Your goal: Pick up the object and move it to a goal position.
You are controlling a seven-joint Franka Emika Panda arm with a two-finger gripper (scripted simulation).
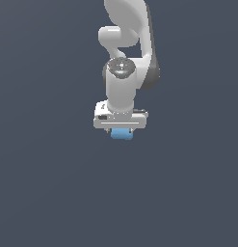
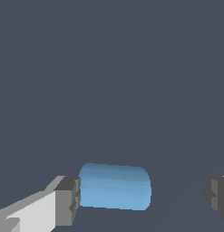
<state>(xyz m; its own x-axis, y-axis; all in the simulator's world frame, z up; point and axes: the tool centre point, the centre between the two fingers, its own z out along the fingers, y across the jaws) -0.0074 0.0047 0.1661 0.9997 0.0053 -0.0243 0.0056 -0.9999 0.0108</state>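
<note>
Starting nearest the wrist camera, two dark grey fingertips (image 2: 68, 200) frame the view, one carried on a pale finger and the other only partly in frame at the opposite edge. The pincer (image 2: 143, 197) stands wide: the light-blue block (image 2: 114, 186) lies in the gap between the tips, one rounded end touching or just beside the nearer pad, while the other end stays well apart from the second pad, with bare dark surface showing between them. The block is plain and unmarked, lying on its side across the gap, shaded slightly darker along its upper edge. Beyond it, the flat slate-grey worktop (image 2: 113, 68) fills the rest of the wrist view without any other thing on it. In the exterior view the pincer (image 1: 121, 131) hangs straight down from the white hand, its fingers hidden behind the hand body, and the light-blue block (image 1: 122, 134) peeks out directly below that hand, centred under it. Whether the block rests on the worktop (image 1: 43, 193) or hangs clear of it cannot be told. Farther back, the white arm (image 1: 123, 82) rises in stacked joints towards the top of the frame.
</note>
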